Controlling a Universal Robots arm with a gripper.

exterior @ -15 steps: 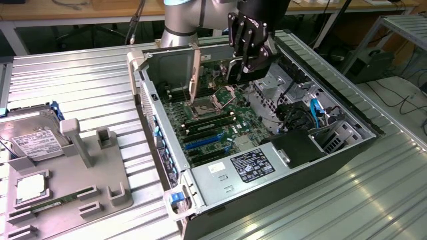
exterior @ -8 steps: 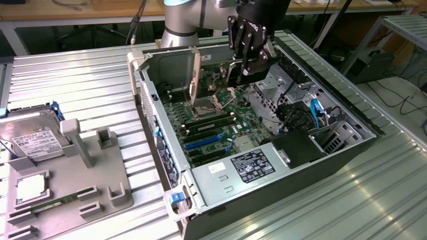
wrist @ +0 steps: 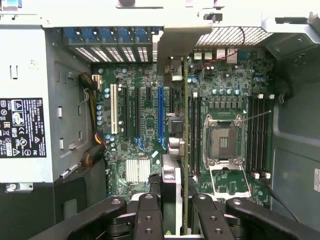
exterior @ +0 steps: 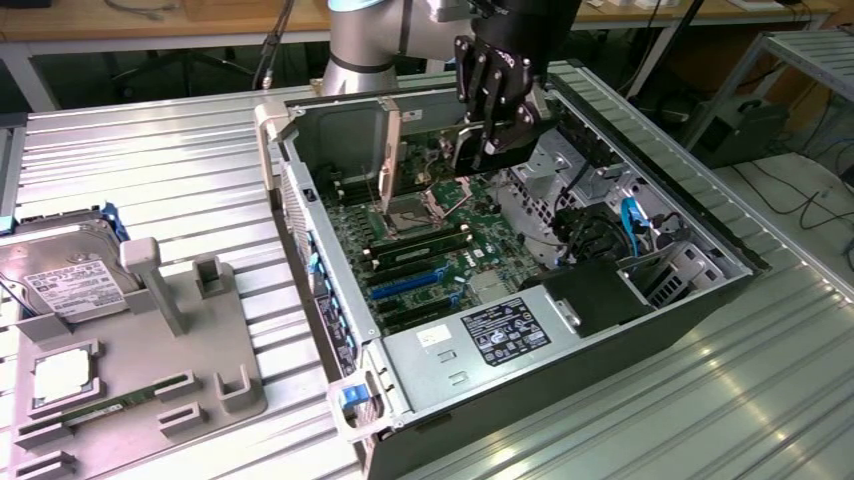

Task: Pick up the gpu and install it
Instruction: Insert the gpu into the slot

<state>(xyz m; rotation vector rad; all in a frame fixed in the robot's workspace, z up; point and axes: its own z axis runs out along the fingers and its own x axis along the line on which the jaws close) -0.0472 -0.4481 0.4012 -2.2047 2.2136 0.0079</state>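
The hand (wrist: 177, 207) is clamped on the gpu (wrist: 171, 185), which hangs edge-on above the board (wrist: 135, 150) inside the case (exterior: 314, 290), its bracket (wrist: 175, 47) near the rear wall. The card lies just beside the blue slot (wrist: 161, 115), not plainly over it. Pressed down askew, its edge could miss and scrape the board, or the bracket could catch on the wall.
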